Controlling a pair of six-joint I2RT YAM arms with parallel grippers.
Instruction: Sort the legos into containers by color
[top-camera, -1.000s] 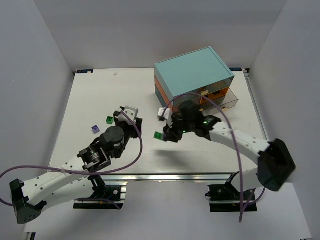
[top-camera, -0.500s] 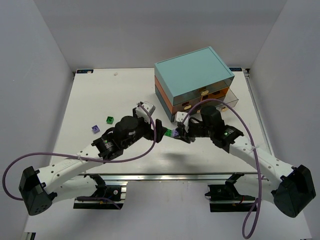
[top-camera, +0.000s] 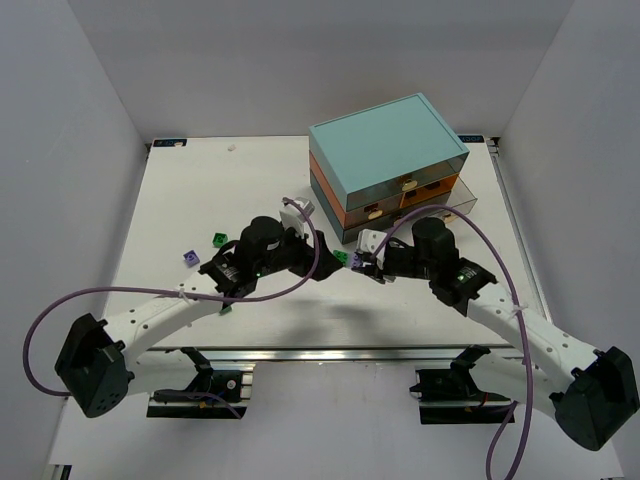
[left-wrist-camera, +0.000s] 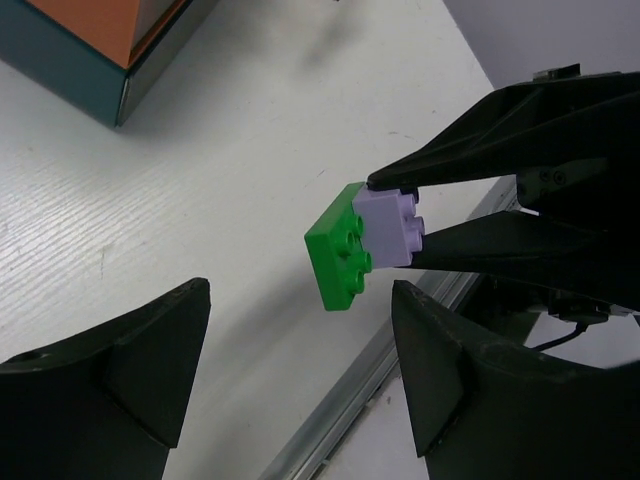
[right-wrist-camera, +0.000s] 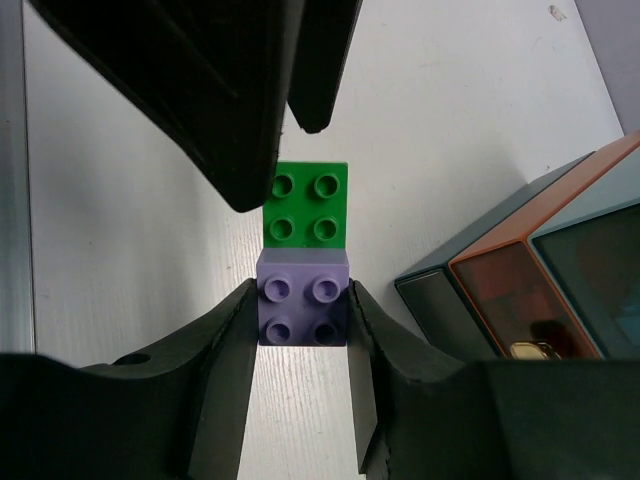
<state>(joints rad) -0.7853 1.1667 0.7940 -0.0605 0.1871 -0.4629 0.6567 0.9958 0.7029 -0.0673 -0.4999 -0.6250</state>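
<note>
Splitting the stacked bricks beside the chest (top-camera: 385, 150).
Top: left gripper (top-camera: 326, 262) spread, facing right gripper (top-camera: 360, 264). Left wrist: green brick (left-wrist-camera: 338, 260) just ahead of its fingers. Right wrist: lilac brick (right-wrist-camera: 303, 305) clamped; seat green fully, then pull straight.

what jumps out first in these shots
In the middle of the scene, the right claw pinches a lilac brick with a green brick stuck to its far end, pointing it at the open left claw. Behind them, at the back right, stands the drawer chest with its pale teal top.
</note>
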